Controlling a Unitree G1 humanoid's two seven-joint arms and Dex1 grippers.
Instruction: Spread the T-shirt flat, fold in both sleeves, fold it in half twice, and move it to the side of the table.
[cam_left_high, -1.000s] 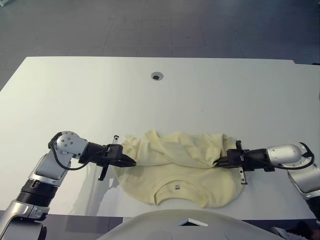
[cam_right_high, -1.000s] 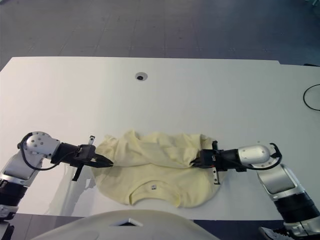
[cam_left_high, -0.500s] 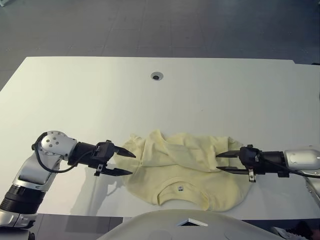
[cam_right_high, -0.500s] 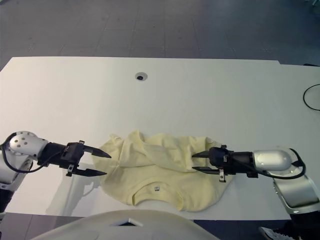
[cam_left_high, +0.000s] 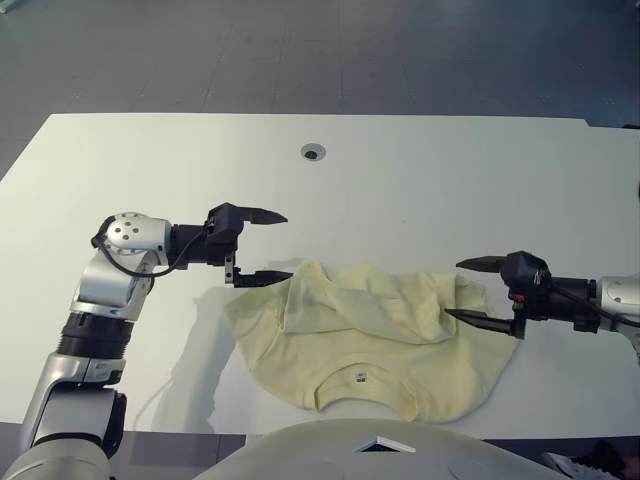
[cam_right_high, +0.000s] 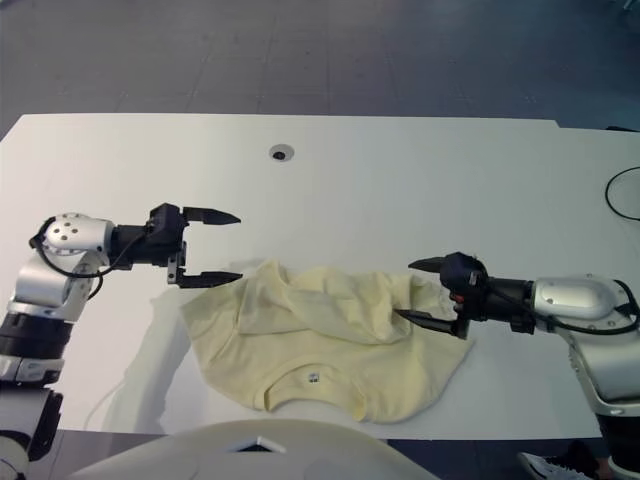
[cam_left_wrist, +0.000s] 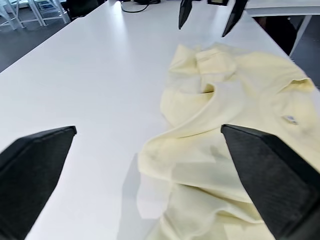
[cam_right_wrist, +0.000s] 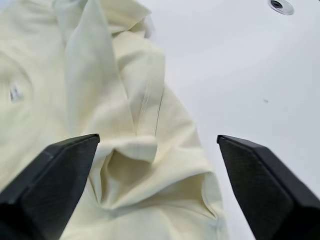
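White table (cam_left_high: 450, 170) carried the pale yellow T-shirt (cam_left_high: 370, 340), rumpled near its front edge with the collar toward the robot. Left gripper (cam_left_high: 287, 245) hovered at the shirt's far left corner, fingers spread wide. Right gripper (cam_left_high: 454, 289) was likewise spread at the shirt's right edge, holding nothing.

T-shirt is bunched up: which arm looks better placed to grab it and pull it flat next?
Right, probably. The right gripper is open at the rumpled right edge of the T-shirt, with a fold between its fingers. The left gripper, also open, hangs at its left corner, mostly over bare table.
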